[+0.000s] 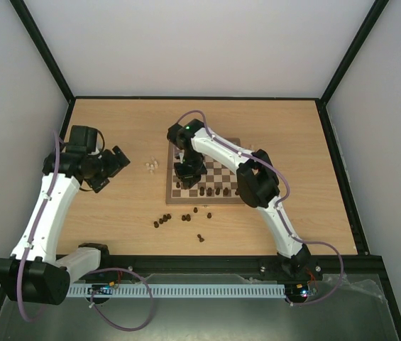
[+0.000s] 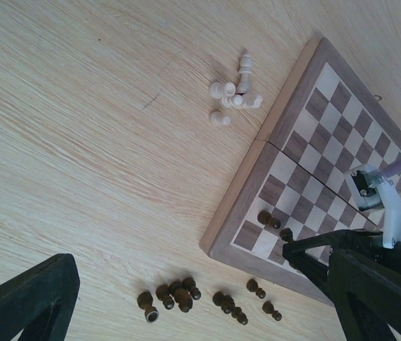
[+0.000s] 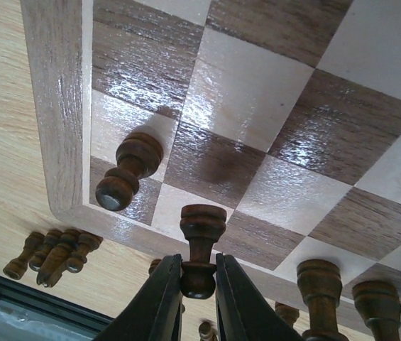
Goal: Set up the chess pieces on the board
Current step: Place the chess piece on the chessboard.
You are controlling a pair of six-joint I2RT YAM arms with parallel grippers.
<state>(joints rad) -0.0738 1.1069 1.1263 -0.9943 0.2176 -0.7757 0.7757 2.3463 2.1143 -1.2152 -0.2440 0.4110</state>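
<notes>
- The right gripper (image 3: 199, 290) is pinched tight on a dark piece (image 3: 201, 229), gripping its round head, right over the corner of the board (image 3: 257, 92) by the frame. Honestly can't tell if its base touches the square.
- From the top camera that held piece is totally buried under the wrist.
- A dark piece (image 3: 128, 172) stands upright on the corner squares just beside it.
- The standing dark pieces (image 3: 319, 288) along the edge row are cut off at the picture's bottom.
- The left gripper (image 2: 175, 256) has its fingers wide apart, holding nothing, above the table (image 2: 79, 142).
- The pale pieces (image 2: 234, 96) are heaped just off the board's frame, too tiny to name.
- The loose dark pieces (image 2: 175, 295) lie on the table near the board's edge.
</notes>
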